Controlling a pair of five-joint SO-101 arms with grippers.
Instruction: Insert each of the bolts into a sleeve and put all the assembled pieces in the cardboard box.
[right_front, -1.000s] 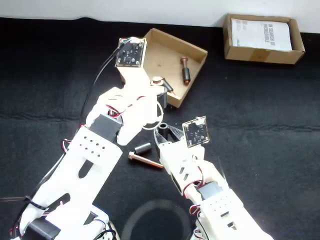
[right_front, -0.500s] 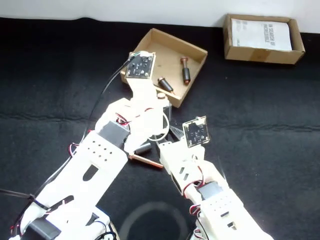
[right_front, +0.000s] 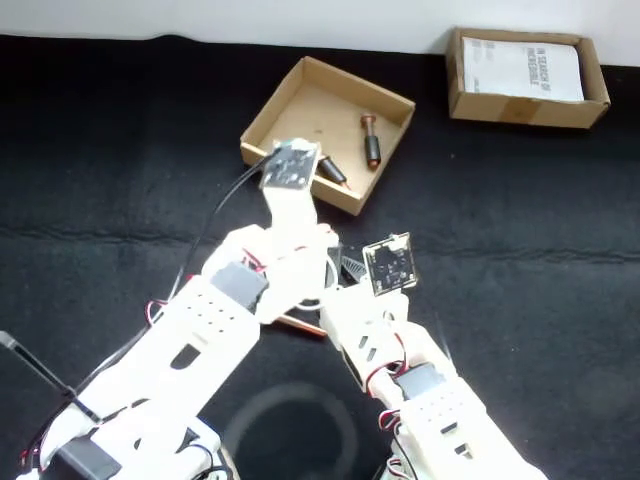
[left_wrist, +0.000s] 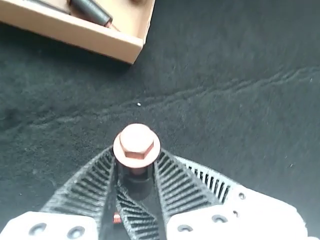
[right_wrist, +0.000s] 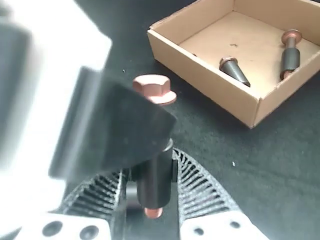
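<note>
Left fingers (left_wrist: 95, 185) pinch the bolt (left_wrist: 136, 145); the right wrist view reveals right fingers (right_wrist: 197, 187) seemingly clamping its sleeve (right_wrist: 155, 182).

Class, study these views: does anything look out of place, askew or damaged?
Nothing looks damaged or spilled. One bare bolt lies loose on the black cloth, outside the cardboard box and partly hidden beneath the left arm, with no sleeve on the part that shows.

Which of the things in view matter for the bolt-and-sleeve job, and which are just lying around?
Job: gripped bolt-in-sleeve; two assembled pieces in the cardboard box; loose bolt.
Lying about: second box holding a printed sheet.
</note>
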